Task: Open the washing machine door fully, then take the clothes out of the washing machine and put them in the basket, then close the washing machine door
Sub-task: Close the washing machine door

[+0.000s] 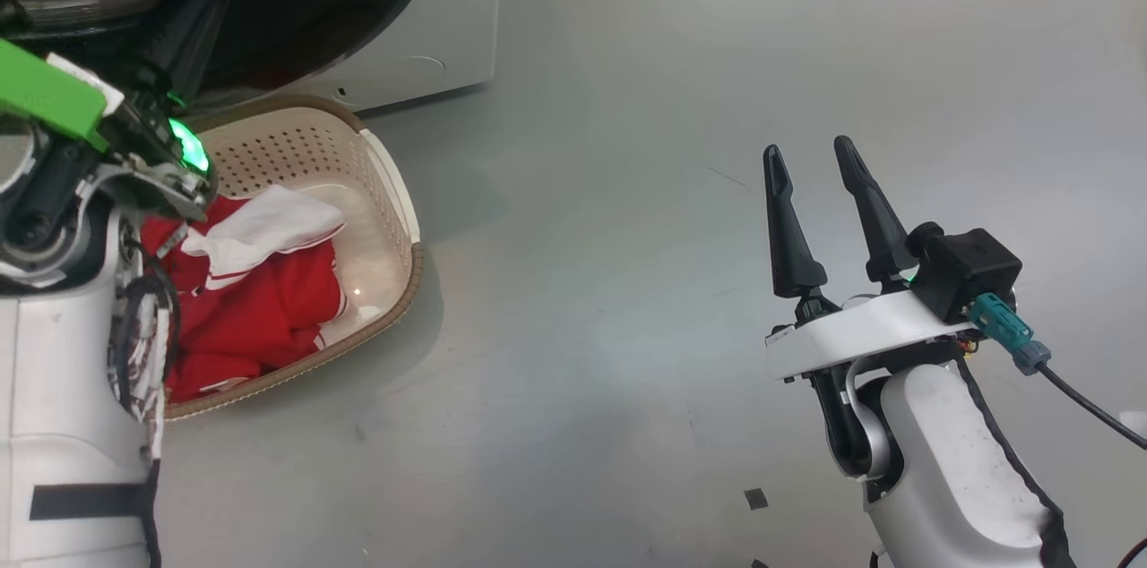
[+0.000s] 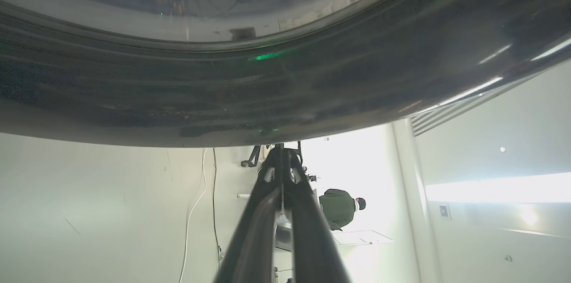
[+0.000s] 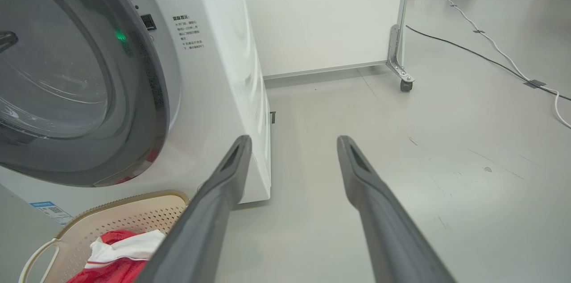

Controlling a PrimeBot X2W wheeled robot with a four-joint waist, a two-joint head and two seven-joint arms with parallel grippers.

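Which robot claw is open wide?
The right gripper: its two fingers stand apart over the floor. The left gripper has its fingers pressed together beside the washing machine door.

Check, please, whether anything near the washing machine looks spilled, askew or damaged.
Nothing stands out. The red and white clothes lie inside the basket, which sits upright at the foot of the washing machine; its door looks undamaged.

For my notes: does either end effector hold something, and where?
Nothing is held. The left end effector is shut empty by the door rim; the right end effector is open.
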